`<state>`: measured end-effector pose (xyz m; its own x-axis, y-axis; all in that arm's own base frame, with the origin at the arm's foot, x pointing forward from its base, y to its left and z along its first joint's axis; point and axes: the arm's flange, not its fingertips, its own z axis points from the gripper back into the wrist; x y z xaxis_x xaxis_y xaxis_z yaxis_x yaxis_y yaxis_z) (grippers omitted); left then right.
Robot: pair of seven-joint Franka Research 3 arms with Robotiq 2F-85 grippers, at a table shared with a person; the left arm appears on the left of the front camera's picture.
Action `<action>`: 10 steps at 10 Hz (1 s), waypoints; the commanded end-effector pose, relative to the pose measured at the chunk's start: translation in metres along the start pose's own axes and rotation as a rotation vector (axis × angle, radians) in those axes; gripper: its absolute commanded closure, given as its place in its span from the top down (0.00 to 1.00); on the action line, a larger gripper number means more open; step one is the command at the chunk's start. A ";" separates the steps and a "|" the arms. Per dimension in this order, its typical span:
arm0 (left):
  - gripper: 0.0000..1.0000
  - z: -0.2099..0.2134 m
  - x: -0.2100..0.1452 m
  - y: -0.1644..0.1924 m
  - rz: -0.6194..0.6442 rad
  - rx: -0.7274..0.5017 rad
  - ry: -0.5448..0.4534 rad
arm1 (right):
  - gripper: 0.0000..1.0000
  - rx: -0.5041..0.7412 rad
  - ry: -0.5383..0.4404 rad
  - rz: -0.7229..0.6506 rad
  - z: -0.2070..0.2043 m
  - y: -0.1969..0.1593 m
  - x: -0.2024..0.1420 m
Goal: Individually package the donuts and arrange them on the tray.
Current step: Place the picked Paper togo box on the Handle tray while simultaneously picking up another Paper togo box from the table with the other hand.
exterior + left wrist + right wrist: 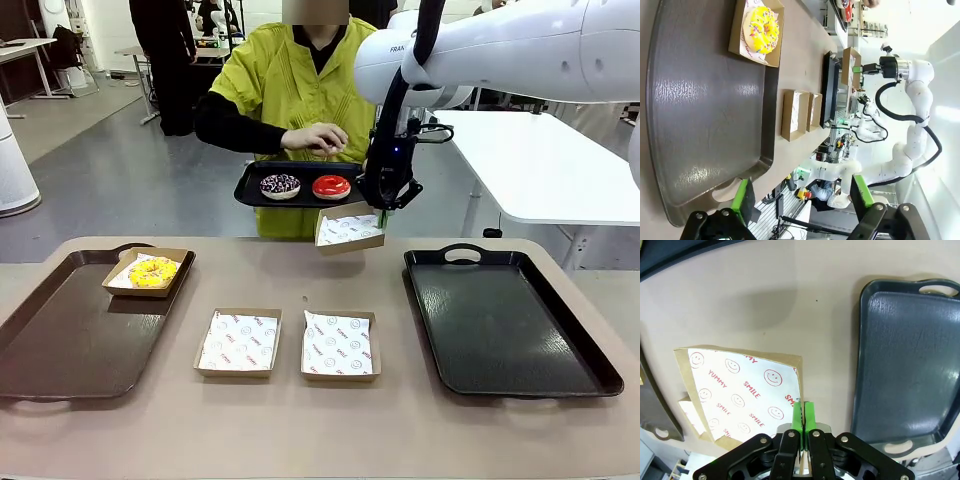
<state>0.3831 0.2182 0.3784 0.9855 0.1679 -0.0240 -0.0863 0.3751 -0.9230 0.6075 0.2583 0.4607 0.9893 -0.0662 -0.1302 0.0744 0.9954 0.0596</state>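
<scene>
**Donut packing station, stock as seen**

- Right gripper (388, 207): clenched on the rim of a held box (350, 228). The box is cardboard with white printed paper lining, holds nothing, and is lifted clear of the table (300, 440). In the wrist view the green pads meet over the box's edge.
- Left gripper (802, 197): released, with the jaws standing wide and nothing between them. It hangs above one end of the brown tray (705, 115).
- Yellow donut (153, 271): sits in its own lined box at the far corner of the brown tray, on the robot's left side of the table.
- Sprinkled donut (280, 185) and red donut (331, 186): lie side by side, unboxed, on a small black tray (250, 190). A person holds this tray up at the far side, with one hand (318, 138) above it.
- Two empty boxes (239, 342), lined, rest next to each other on the table between the big trays.
- Large black tray (505, 320): on the right side, nothing on it.
</scene>
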 end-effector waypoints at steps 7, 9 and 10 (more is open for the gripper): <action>1.00 0.001 -0.004 -0.001 -0.004 0.007 0.004 | 0.00 -0.001 0.000 -0.001 -0.001 -0.001 -0.001; 1.00 0.001 -0.004 -0.001 -0.004 0.007 0.004 | 0.00 -0.001 0.000 -0.001 -0.001 -0.001 -0.001; 1.00 0.001 -0.004 -0.001 -0.004 0.007 0.004 | 0.00 -0.001 0.000 -0.001 -0.001 -0.001 -0.001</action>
<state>0.3833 0.2178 0.3784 0.9857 0.1667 -0.0240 -0.0859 0.3753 -0.9229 0.6075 0.2583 0.4607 0.9893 -0.0662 -0.1303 0.0744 0.9954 0.0596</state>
